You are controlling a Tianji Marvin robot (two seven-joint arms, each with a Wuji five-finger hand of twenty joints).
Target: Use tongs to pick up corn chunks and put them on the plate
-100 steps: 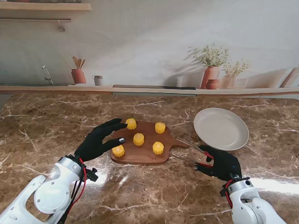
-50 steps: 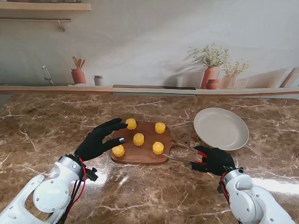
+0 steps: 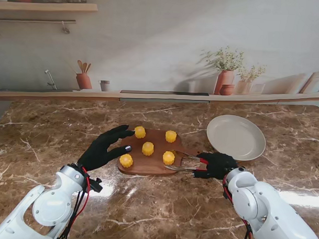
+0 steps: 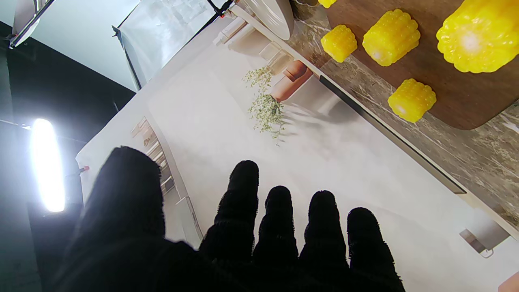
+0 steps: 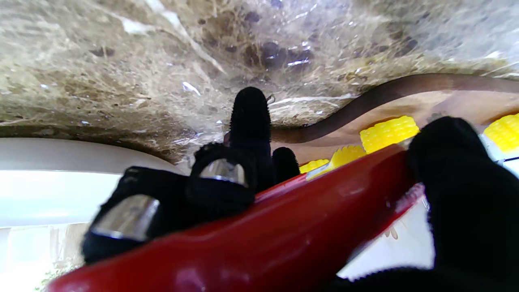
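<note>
Several yellow corn chunks (image 3: 147, 148) sit on a wooden cutting board (image 3: 147, 170) in the stand view. My right hand (image 3: 215, 165) is shut on red-handled metal tongs (image 3: 187, 161). The two tong arms reach over the board's right end and lie on either side of the nearest right chunk (image 3: 168, 157); whether they touch it I cannot tell. The right wrist view shows the red tongs handle (image 5: 263, 235) under my fingers and corn (image 5: 389, 132) beyond. My left hand (image 3: 103, 149) is open at the board's left edge, holding nothing. The white plate (image 3: 236, 137) stands to the right of the board.
Marble counter all around. At the back runs a ledge with a utensil pot (image 3: 84, 80), a small cup (image 3: 104, 85) and terracotta vases of dried flowers (image 3: 225, 81). The left wrist view shows corn chunks (image 4: 391, 36) on the board (image 4: 466, 97).
My right hand has carried the tongs leftward from beside the plate to the board's right end, so the tips now bracket the near right chunk. The left hand has barely shifted.
</note>
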